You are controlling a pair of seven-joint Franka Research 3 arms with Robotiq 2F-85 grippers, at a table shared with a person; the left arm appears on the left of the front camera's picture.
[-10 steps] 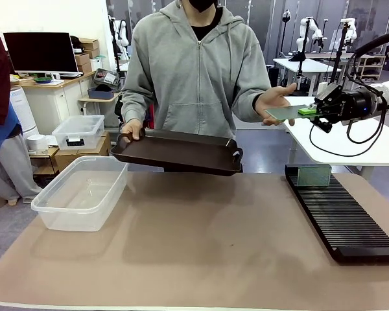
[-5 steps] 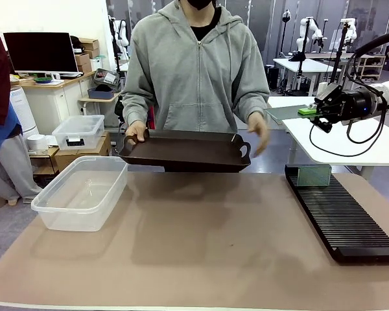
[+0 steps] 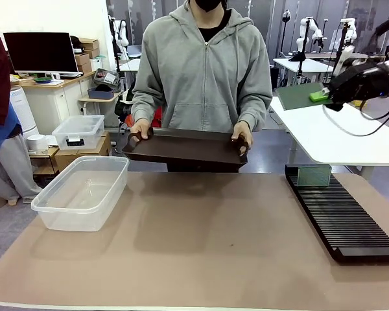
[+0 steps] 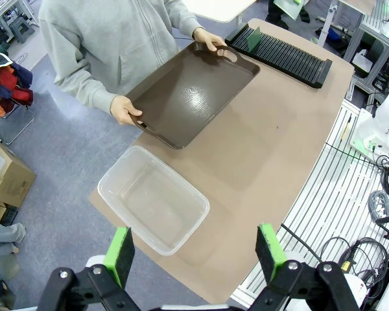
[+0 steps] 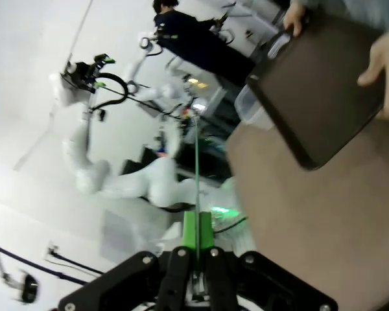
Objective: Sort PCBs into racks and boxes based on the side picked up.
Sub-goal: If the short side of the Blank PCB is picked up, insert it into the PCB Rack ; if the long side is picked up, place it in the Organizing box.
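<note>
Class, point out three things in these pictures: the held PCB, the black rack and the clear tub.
PCB (image 3: 298, 96), front view, its flat green face.
rack (image 3: 340, 220), front view, its slotted top.
tub (image 4: 154, 199), left wrist view, its clear floor.

The brown tray (image 3: 185, 148) held over the table's far edge leaves the rack (image 3: 340, 217) and tub (image 3: 81, 192) unobstructed.

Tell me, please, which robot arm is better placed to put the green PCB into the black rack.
The right. Its gripper is shut on the PCB, above the far end of the rack. The left gripper is open and empty, high over the clear tub.
</note>
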